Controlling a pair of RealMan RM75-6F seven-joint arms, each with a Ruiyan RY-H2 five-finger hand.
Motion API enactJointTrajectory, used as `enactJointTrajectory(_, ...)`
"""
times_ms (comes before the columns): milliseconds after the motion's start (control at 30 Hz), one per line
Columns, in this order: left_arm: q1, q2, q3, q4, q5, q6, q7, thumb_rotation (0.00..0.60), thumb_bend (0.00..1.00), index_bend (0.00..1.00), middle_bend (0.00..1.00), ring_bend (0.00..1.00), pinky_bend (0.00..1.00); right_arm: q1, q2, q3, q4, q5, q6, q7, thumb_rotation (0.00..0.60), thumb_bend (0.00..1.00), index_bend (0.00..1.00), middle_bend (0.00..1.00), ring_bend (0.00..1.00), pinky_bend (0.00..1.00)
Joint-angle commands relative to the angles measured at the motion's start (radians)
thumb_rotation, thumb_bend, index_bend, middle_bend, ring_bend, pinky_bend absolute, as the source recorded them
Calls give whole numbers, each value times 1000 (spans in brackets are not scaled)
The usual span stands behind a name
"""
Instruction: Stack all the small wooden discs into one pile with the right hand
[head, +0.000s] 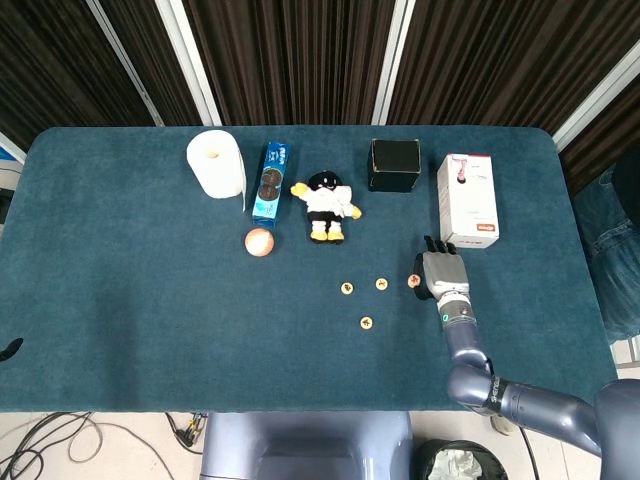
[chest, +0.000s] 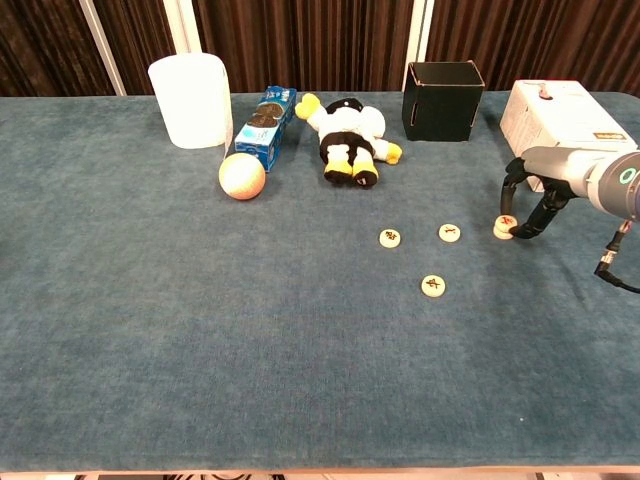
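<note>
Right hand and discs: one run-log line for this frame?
right hand: pinching rightmost disc | three discs loose, unstacked | left hand: not in view

From my station I see the table (chest: 150, 330) covered in matt blue-green cloth with a slightly rough nap. The small discs (chest: 433, 286) look like pale smooth wood. My right hand (chest: 528, 205) is dark, faintly shiny plastic on a glossy grey arm. The toy (chest: 350, 135) at upper centre looks like soft plush; the roll (chest: 190, 100) at upper left, matt white paper.
</note>
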Motion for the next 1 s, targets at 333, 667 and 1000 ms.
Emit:
enactJointTrajectory(333, 0, 3, -1, -8, -10, -3, 6, 600, 148, 50, 0, 0, 0, -1, 2, -5, 3, 4, 1, 6, 600, 406, 467, 0, 0, 0)
enactJointTrajectory(667, 0, 4, -1, -8, -11, -3, 4, 600, 148, 50, 0, 0, 0, 3, 3, -6, 4, 7, 5, 3, 600, 406, 467, 0, 0, 0)
enactJointTrajectory(1000, 2, 6, 1, -12, -6, -1, 1, 600, 148, 50, 0, 0, 0, 4, 15, -13, -4, 24, 8, -13, 600, 405, 467, 0, 0, 0)
